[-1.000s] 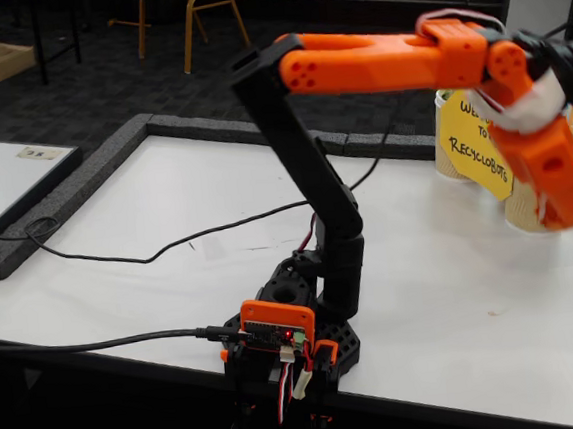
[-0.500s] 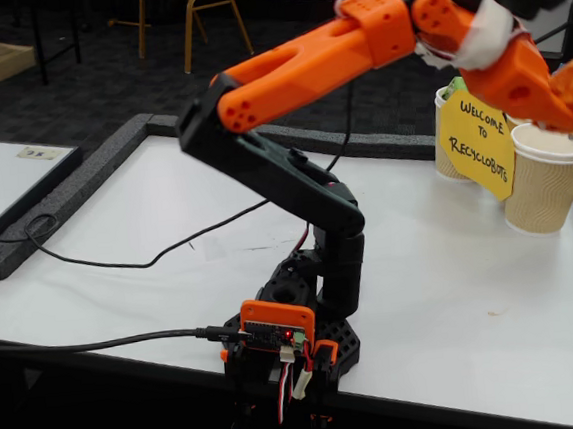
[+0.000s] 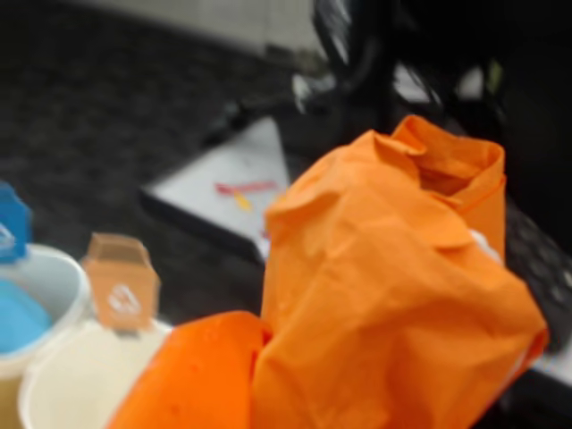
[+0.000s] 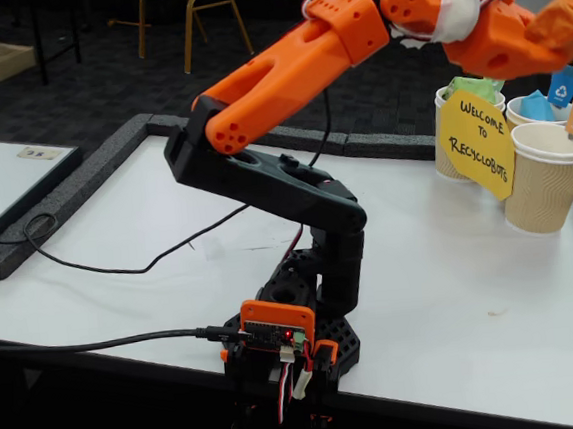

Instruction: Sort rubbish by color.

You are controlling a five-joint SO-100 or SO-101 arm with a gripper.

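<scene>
Blue crumpled paper [image 3: 18,323] sits in a white-lined paper cup [image 3: 54,268], left of and below the orange gripper [image 4: 562,35]. Beside it stands an empty cup with an orange tag [image 3: 121,284]. The gripper squeezes the orange crumpled paper wad [image 3: 393,295] above the cups.

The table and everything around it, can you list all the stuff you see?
orange paper wad: one, orange, held up in the tool above the cups
blue paper wad: one, blue, inside the blue-tagged cup
green paper wad: one, green, inside the cup behind the sign
paper cups: three, tan, ribbed, at the table's right edge in the fixed view
sign: one, yellow, in front of the cups
tables: two or more, white
chair: one, blue seat, behind the table
cable: black, lying across the table
arm: one, orange and black
tool: one, orange, closed on the orange paper wad
</scene>
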